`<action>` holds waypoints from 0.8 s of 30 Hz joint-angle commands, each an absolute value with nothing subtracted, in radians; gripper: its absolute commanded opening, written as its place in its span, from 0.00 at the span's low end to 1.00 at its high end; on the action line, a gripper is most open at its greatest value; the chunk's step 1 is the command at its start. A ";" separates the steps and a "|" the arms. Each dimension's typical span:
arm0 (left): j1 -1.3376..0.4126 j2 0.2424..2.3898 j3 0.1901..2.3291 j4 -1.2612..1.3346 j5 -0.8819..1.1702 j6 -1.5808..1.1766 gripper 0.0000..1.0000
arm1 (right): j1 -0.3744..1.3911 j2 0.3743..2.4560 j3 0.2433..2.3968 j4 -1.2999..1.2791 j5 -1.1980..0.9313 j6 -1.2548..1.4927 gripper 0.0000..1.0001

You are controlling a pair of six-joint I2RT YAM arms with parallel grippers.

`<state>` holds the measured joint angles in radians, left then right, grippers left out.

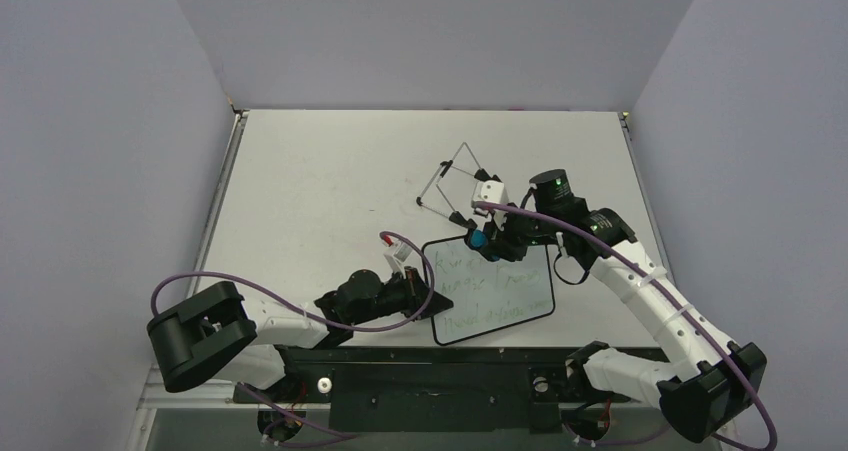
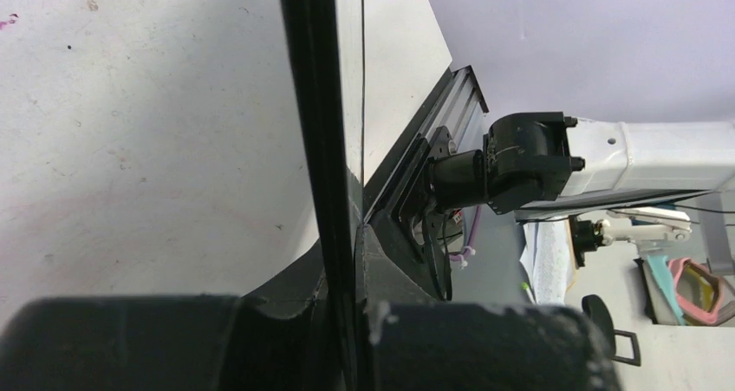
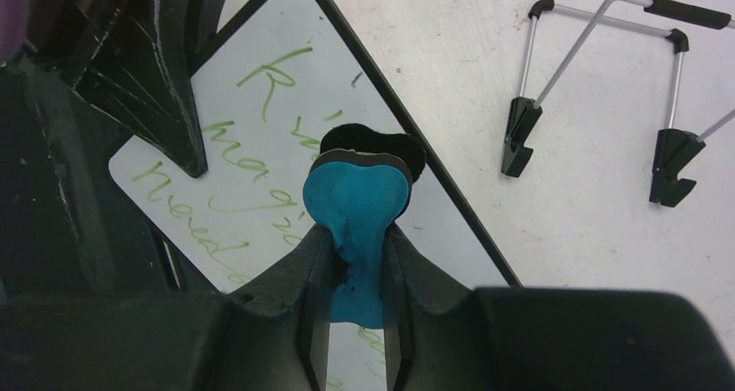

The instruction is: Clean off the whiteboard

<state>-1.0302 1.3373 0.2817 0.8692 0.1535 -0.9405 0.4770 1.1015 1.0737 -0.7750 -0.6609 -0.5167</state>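
Left hand pinches one whiteboard, right hand one eraser, beside one easel.

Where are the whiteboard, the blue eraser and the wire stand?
whiteboard (image 1: 495,293): top view, written white face.
blue eraser (image 3: 355,198): right wrist view, blue body.
wire stand (image 3: 518,131): right wrist view, left black foot.

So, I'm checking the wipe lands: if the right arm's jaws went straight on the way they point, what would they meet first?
Probably the whiteboard: the blue eraser clamped in those jaws points at its written face near the frame, so its felt lands there first. Depth is unclear.
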 commanded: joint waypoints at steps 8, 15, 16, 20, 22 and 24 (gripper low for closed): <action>-1.031 1.398 0.416 1.022 0.187 -1.070 0.00 | 0.727 1.197 1.132 -0.802 -0.492 -0.691 0.00; -1.017 1.423 0.433 1.025 0.235 -1.095 0.00 | 0.819 1.175 1.086 -0.743 -0.324 -0.704 0.00; -1.014 1.427 0.434 1.030 0.247 -1.106 0.00 | 0.839 1.175 1.073 -0.731 -0.302 -0.699 0.00; -1.008 1.454 0.438 1.056 0.278 -1.124 0.00 | 0.888 1.185 1.051 -0.678 -0.206 -0.695 0.00; -1.009 1.472 0.438 1.068 0.295 -1.131 0.00 | 0.895 1.196 1.036 -0.656 -0.166 -0.690 0.00; -1.009 1.485 0.435 1.077 0.310 -1.134 0.00 | 0.897 1.207 1.024 -0.647 -0.164 -0.688 0.00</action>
